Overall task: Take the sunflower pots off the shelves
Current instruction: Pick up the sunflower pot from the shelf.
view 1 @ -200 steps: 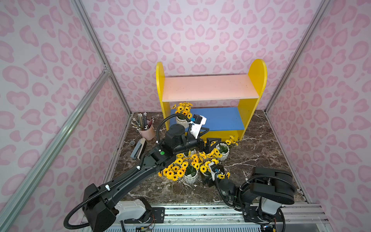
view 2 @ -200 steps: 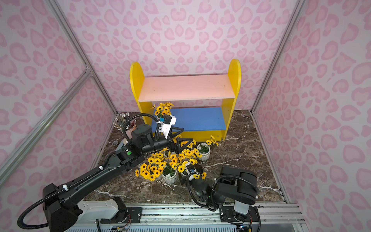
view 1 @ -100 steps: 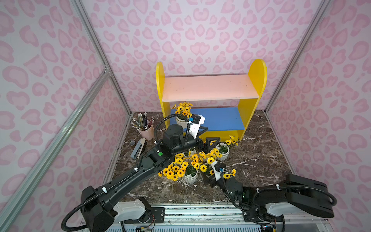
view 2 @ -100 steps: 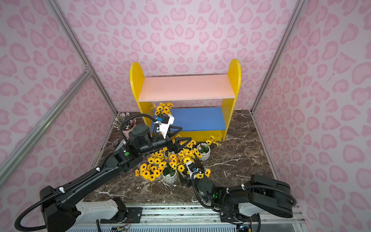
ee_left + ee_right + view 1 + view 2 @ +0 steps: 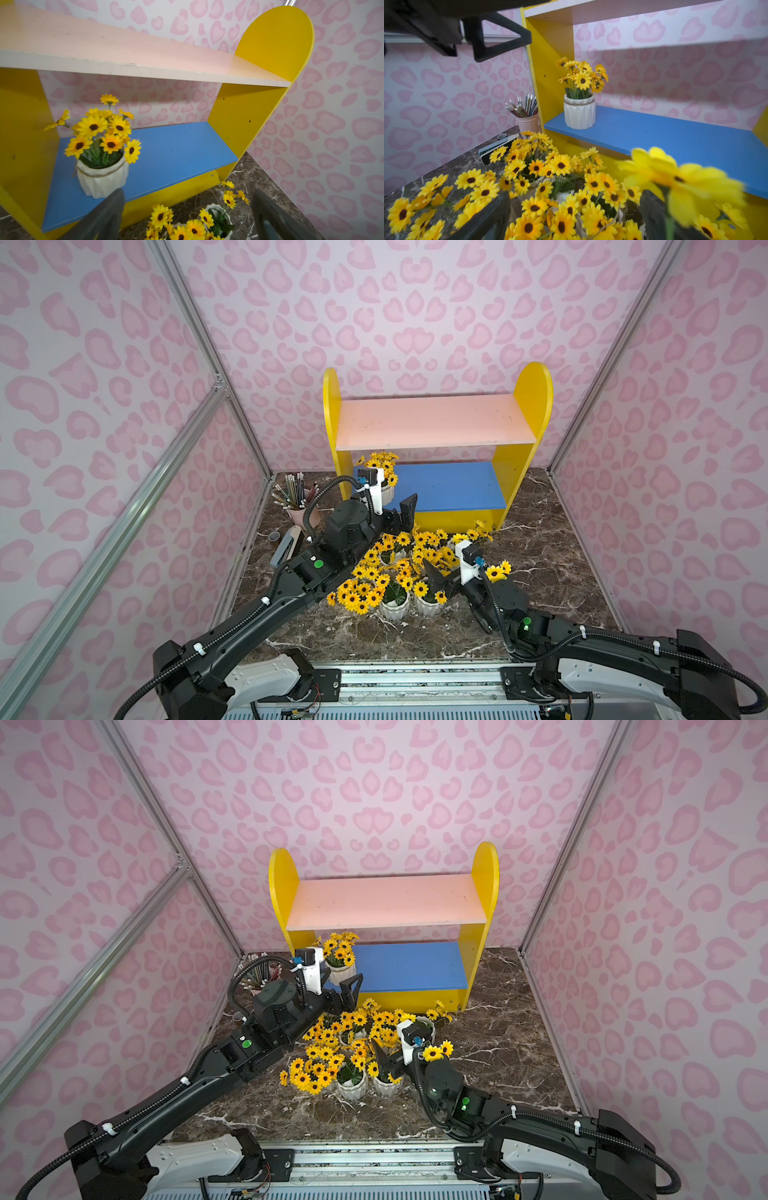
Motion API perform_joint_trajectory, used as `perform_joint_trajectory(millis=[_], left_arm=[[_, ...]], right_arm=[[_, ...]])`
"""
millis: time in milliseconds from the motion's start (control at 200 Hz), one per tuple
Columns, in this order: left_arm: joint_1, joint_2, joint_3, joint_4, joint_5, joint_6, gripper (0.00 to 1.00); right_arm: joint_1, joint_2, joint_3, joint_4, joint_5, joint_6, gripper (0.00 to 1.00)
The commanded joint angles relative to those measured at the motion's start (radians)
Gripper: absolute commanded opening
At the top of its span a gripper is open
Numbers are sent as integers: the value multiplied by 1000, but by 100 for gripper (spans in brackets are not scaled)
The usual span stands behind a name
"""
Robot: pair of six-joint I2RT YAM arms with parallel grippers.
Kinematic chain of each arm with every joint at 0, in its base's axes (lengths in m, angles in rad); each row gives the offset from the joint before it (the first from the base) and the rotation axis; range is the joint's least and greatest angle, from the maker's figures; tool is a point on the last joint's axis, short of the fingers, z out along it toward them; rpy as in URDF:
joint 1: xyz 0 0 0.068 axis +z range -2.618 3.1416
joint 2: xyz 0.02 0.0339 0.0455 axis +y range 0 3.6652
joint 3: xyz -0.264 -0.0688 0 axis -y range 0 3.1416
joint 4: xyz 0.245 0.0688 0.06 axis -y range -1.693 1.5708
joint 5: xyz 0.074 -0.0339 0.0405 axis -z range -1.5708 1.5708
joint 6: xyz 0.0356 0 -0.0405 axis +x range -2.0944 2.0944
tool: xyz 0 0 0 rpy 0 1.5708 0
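Top views show the left gripper (image 5: 402, 512) reaching toward the shelves (image 5: 432, 423), jaws wide, empty; the right gripper (image 5: 434, 580) gapes empty among clustered sunflower pots (image 5: 394, 608), lower centre. One ribbed, twine-wrapped pot (image 5: 387, 492) stands on the blue board (image 5: 449, 485).

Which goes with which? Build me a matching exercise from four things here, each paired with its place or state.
1. lone white ribbed twine-wrapped sunflower pot
2. pink cup of pencils
3. pale pink upper board
4. left gripper

a. open
b. bare
c. on the marble tabletop
d. on the blue lower board

Pairs: 1-d, 2-c, 3-b, 4-a.
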Motion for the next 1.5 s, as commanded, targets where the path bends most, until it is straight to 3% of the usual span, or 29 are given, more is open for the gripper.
perform_joint_trajectory(millis=[0,210,300,460,735,1310,1495], left_arm=[[32,-38,-28,68,-24,14,97],[130,-88,-68,129,40,-11,97],[175,-106,-83,155,95,-31,97],[231,-103,-89,180,178,-56,97],[304,-70,-84,192,267,-95,97],[354,-48,-81,211,360,-119,97],[359,-39,-78,211,374,-122,97]], right_arm=[[-77,61,83,-25,-153,-54,99],[-244,277,274,-36,-416,-98,99],[-283,381,364,-41,-475,-113,99],[-327,552,495,-19,-512,-116,99],[-364,732,575,158,-575,-90,99],[-421,1017,924,65,-731,-175,99],[-428,1079,970,108,-790,-176,99]])
